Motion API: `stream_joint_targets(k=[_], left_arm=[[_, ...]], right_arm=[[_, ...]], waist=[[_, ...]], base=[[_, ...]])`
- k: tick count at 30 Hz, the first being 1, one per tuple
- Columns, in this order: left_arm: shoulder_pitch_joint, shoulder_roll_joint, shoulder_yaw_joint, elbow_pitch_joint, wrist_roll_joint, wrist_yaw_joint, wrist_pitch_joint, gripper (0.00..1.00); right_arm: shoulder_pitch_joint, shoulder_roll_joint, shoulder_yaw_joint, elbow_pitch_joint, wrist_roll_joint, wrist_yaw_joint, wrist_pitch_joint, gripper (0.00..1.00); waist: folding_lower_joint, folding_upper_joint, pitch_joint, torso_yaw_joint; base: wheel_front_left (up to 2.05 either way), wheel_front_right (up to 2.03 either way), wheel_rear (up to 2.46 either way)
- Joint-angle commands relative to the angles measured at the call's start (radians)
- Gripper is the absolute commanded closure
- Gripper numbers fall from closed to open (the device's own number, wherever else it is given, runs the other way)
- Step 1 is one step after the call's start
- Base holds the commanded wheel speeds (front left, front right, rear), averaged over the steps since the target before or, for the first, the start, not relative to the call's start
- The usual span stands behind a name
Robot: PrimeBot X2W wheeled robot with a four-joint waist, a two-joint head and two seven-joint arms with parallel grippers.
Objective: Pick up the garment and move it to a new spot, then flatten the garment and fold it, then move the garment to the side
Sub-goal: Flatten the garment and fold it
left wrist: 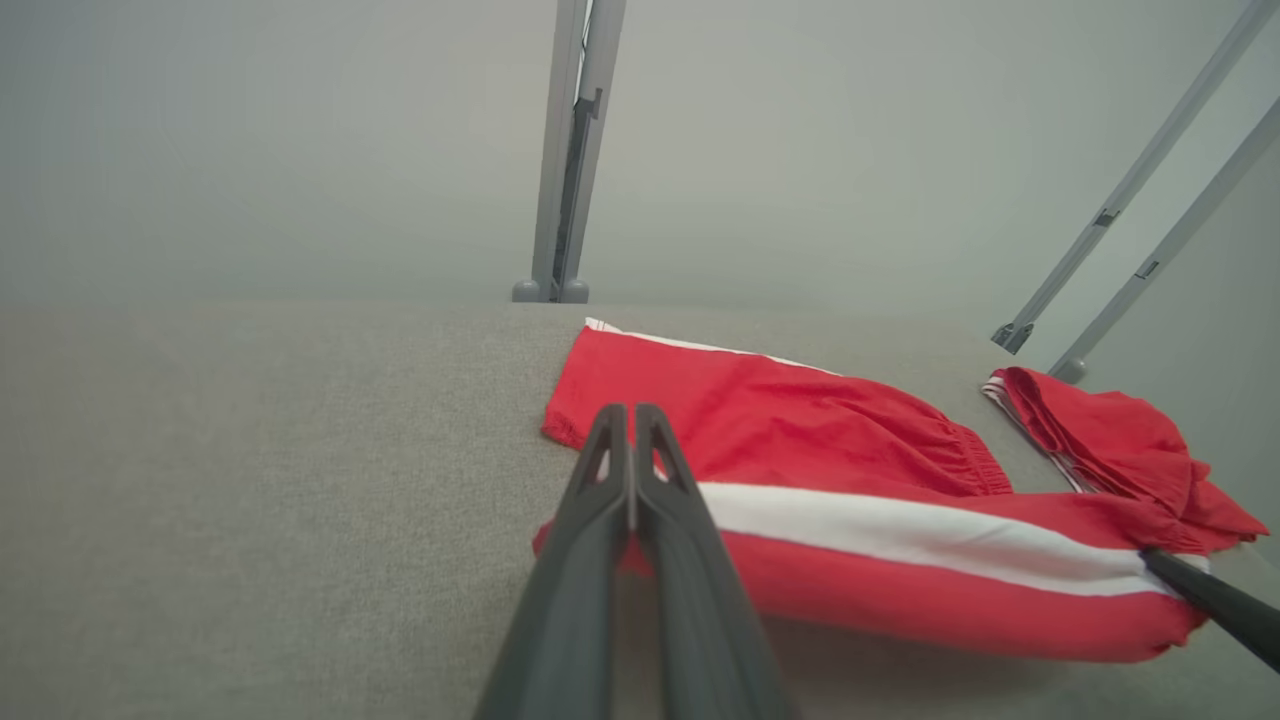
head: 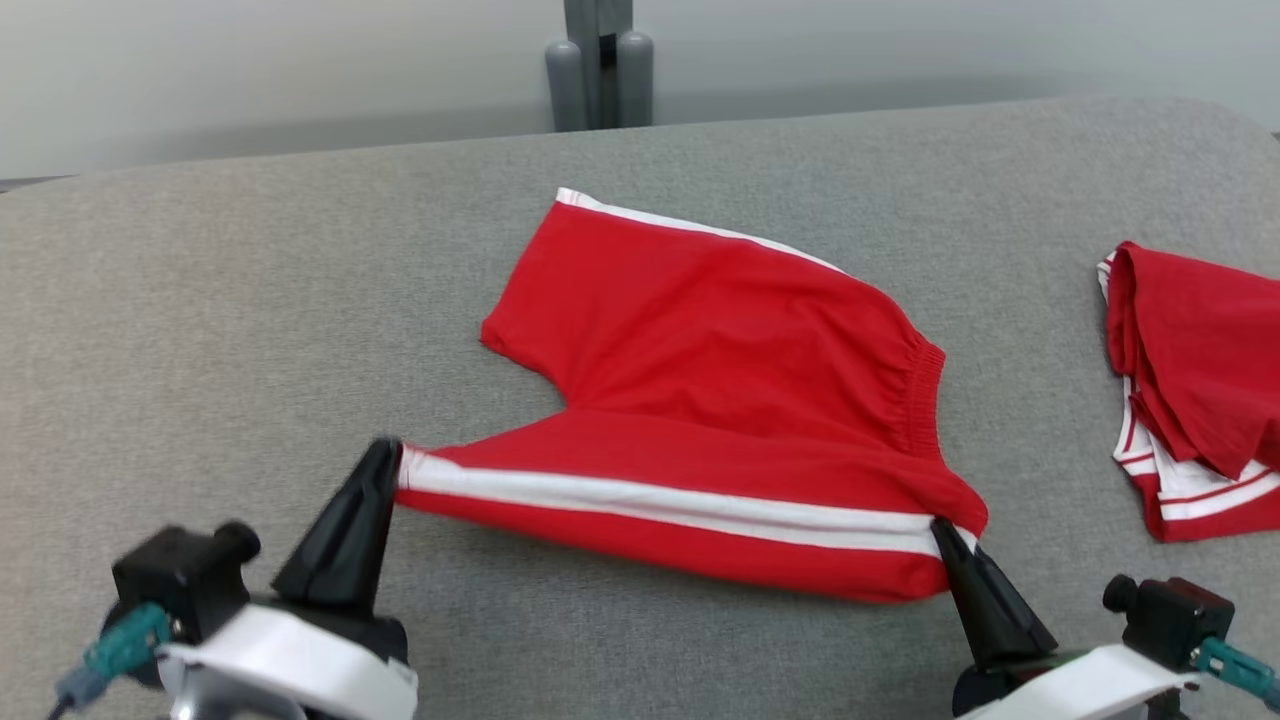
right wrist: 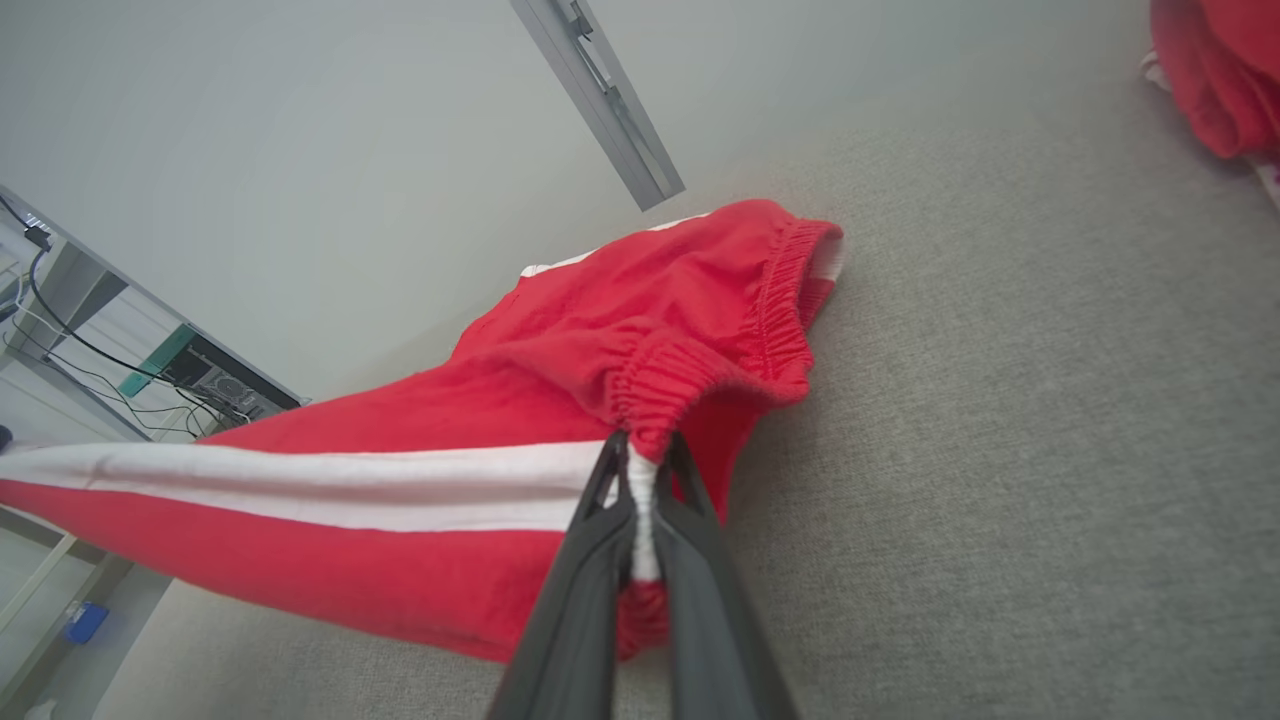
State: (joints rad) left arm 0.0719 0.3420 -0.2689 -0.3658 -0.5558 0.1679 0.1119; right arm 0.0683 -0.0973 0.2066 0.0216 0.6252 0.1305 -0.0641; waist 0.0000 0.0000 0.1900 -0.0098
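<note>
Left gripper (head: 386,452) at far left, fingers clamped tight on the hem end of the red fabric shorts with white side stripe (head: 720,350). Shorts sit mid-surface on the grey cloth-covered tabletop (head: 200,300): far leg lying flat, near leg stretched taut between both grippers, stripe up. Right gripper (head: 942,530) pinched closed on the elastic waistband corner. Further right, apart from the shorts, bunched red garment with white trim (head: 1195,370) by the table edge.

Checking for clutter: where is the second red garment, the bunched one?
Head view: the second red garment lies at the far right of the grey surface, right of the red shorts and apart from them.
</note>
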Motion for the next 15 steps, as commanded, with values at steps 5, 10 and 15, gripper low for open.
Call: stream_joint_targets(k=[5, 10, 15], left_arm=[[-0.192, 0.017, -0.004, 0.075, 0.011, -0.050, 0.028, 1.00], [-0.414, 0.016, -0.030, 0.219, 0.015, -0.112, 0.064, 1.00], [-0.634, -0.002, -0.064, 0.412, 0.033, -0.175, 0.078, 1.00]], right_arm=[[-0.081, 0.022, -0.020, -0.002, 0.033, 0.001, -0.005, 1.00], [-0.196, 0.035, -0.017, 0.039, 0.039, 0.001, -0.024, 1.00], [-0.344, 0.043, 0.007, 0.125, 0.047, 0.001, -0.057, 1.00]], waist=[[0.0000, 0.0000, 0.058, -0.046], [0.0000, 0.0000, 0.129, -0.082], [0.0000, 0.0000, 0.210, -0.117]], base=[[0.00, 0.00, 0.00], [0.00, 0.00, 0.00], [0.00, 0.00, 0.00]])
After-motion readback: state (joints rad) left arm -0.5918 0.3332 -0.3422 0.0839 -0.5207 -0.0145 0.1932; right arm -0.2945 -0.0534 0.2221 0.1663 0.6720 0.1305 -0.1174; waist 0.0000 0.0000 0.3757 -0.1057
